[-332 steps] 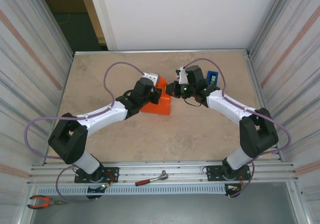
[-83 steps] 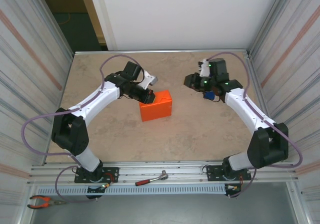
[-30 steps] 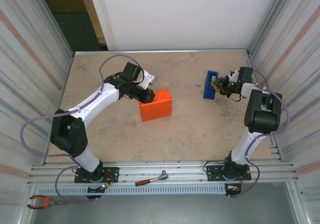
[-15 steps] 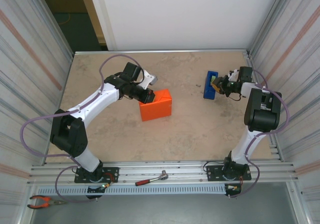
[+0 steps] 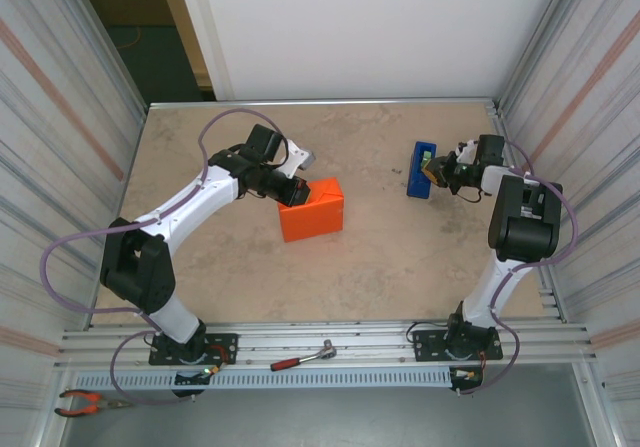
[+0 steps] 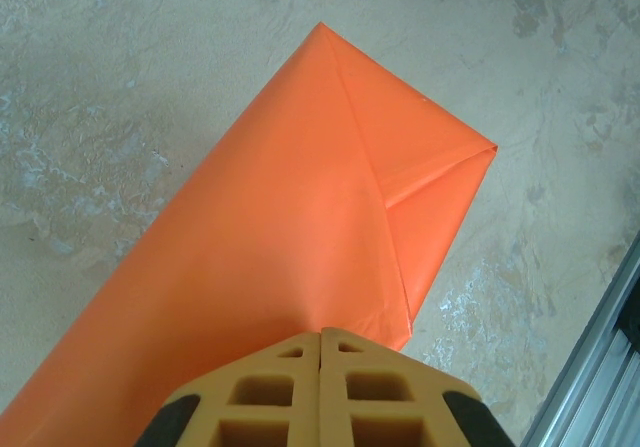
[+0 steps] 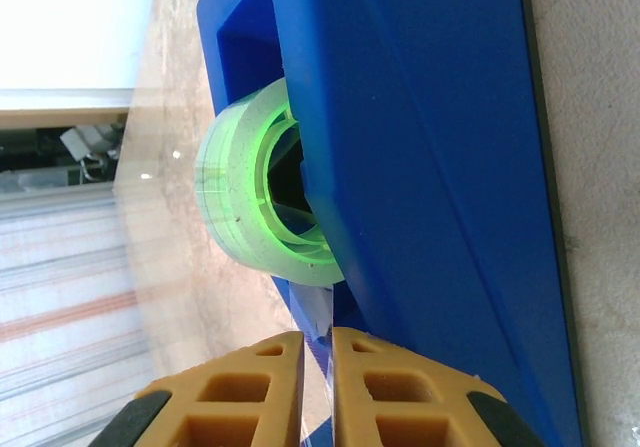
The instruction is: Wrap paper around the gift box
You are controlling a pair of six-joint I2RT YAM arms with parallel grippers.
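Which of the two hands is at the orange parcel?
The left hand, shut, with its tip against the orange paper of the parcel. The right hand is off to the side at the blue tape dispenser.

Thin plain paper (image 6: 280, 267), folded over a parcel: bright orange, unpatterned.
Moulded plastic tape dispenser (image 7: 430, 167): deep blue.
Tape roll (image 7: 240, 202): translucent pale green, brighter green core.
Stone-look surface (image 5: 400, 257): beige, mottled grey-white.
Left hand (image 6: 320, 342), right hand (image 7: 318, 342): ochre-yellow fingers, black backing.
Ratchet wrench (image 5: 303, 357): red handle, silver head.
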